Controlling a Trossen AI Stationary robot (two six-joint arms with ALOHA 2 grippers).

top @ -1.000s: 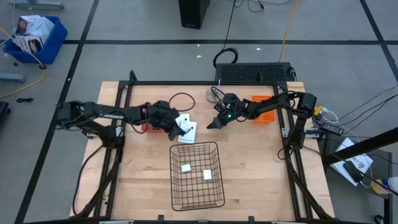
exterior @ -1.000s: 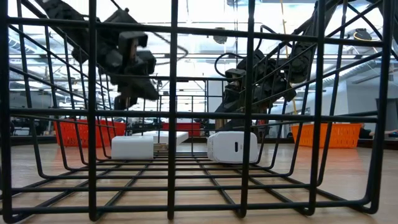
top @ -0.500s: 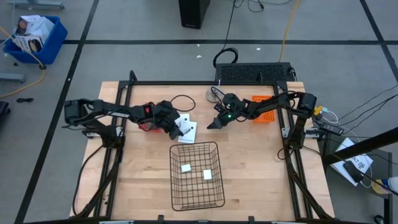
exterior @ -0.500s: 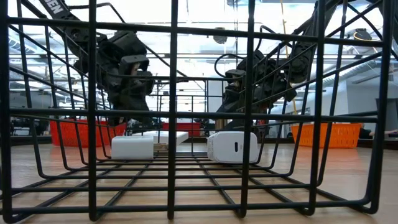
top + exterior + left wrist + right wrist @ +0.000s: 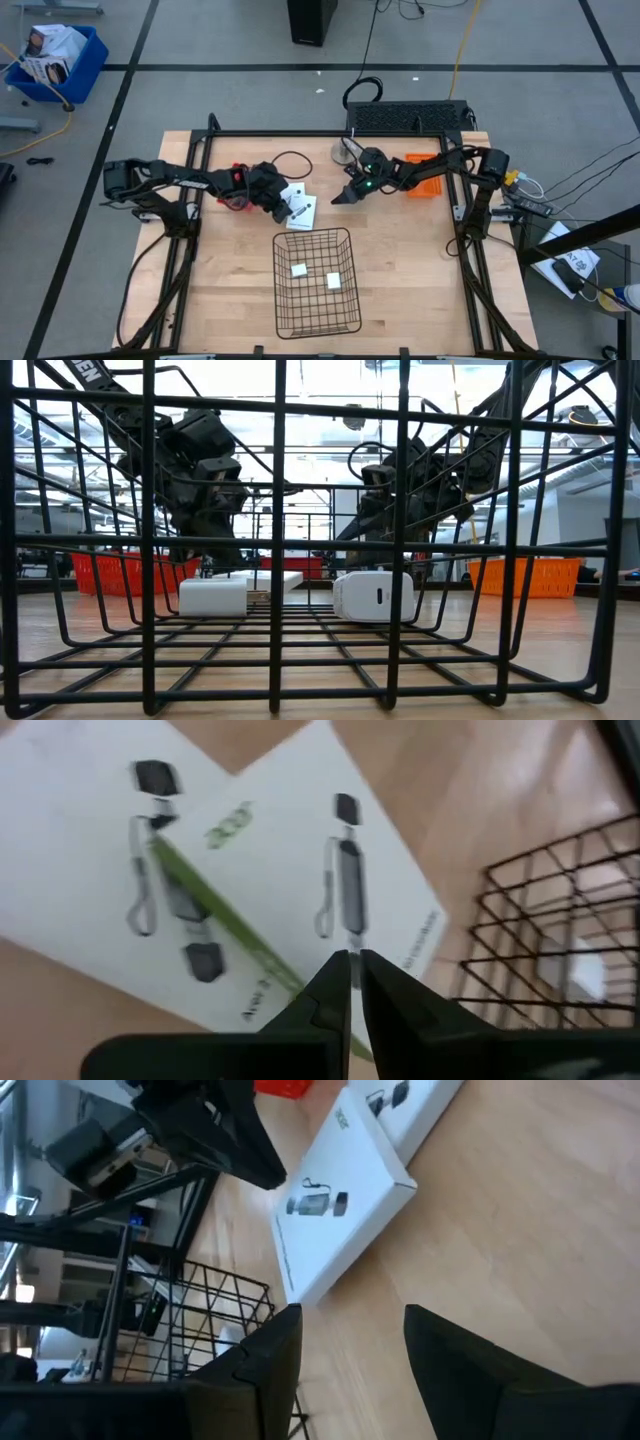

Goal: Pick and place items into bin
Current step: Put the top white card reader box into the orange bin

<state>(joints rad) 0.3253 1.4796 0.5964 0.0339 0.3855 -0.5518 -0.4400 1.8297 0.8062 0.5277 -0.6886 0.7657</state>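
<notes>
Left gripper, pinched shut and empty, hangs directly over the white packets just behind the bin, nearer than the open right gripper beside them.

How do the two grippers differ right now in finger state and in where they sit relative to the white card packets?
The left gripper has its fingers shut, empty, tips right over the card packets. The right gripper has its fingers open, also empty, and sits off to the packets' side over bare table. Both are near the far edge of the wire bin, which holds two white blocks.
</notes>
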